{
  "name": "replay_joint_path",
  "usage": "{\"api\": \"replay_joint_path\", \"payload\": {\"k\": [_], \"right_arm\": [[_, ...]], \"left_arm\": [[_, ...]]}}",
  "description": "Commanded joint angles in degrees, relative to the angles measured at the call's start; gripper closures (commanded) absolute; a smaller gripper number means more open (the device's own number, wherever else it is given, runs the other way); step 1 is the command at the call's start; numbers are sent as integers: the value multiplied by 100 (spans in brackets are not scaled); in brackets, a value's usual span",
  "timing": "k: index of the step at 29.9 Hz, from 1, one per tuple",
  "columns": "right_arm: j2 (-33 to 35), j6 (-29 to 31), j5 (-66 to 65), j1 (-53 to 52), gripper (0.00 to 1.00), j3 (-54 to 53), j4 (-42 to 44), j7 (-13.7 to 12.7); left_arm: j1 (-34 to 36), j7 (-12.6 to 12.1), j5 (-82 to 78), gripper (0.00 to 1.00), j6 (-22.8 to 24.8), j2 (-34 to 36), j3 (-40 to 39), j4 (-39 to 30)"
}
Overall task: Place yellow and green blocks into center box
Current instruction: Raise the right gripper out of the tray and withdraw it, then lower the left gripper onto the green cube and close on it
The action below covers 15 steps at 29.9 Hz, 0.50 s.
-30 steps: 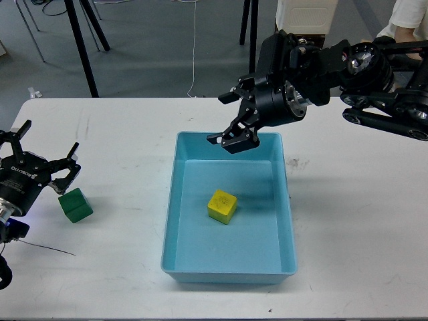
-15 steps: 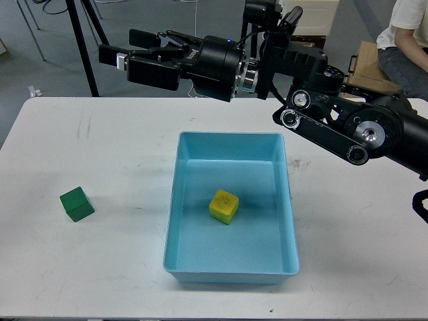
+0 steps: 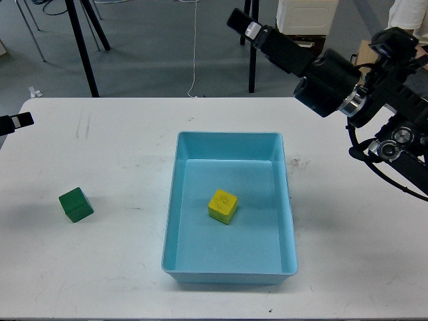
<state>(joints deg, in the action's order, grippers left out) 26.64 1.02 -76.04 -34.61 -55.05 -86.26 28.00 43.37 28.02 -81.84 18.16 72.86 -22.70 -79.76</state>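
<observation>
The yellow block [image 3: 222, 205] lies inside the light-blue box [image 3: 231, 136] at the table's middle, on the box floor. The green block [image 3: 75, 204] sits on the white table left of the box, clear of it. My right gripper [image 3: 242, 22] is raised high above the far edge of the table and points up and left, well away from both blocks; its fingers overlap, so I cannot tell how they stand. Only a tip of my left gripper [image 3: 15, 121] shows at the left edge, above and left of the green block.
The white table [image 3: 120, 267] fills the view. Black stand legs [image 3: 80, 47] and a cable are on the floor behind it. A person [image 3: 409, 13] sits at the far right. My right arm's joints [image 3: 394, 137] hang over the table's right side.
My right arm has swung from pointing left over the back of the table to pointing up on the right. A tip of my left gripper has come back in at the left edge. The blocks have not moved.
</observation>
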Motion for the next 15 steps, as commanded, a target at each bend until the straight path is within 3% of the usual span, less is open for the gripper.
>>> {"api": "replay_joint_path", "payload": {"k": [1,9,13,15], "right_arm": [[70,-6,212,962,3,-1005,-233,0],[17,-295,598,2861,2,-2360,-514,-155],[26,-480,854,3424,2,-2572,-506,-155],[26,-568,915,3618,2,-2642,-514,-146]], "left_arm": [[206,-2,-1611,1,12,149,46,-759],[277,-2,-3320,1,109,-315,82,-980],[321,-2,-3891,2,854,-764,90,-928],[321,-2,-4146,2,984,-1027,90,-892]]}}
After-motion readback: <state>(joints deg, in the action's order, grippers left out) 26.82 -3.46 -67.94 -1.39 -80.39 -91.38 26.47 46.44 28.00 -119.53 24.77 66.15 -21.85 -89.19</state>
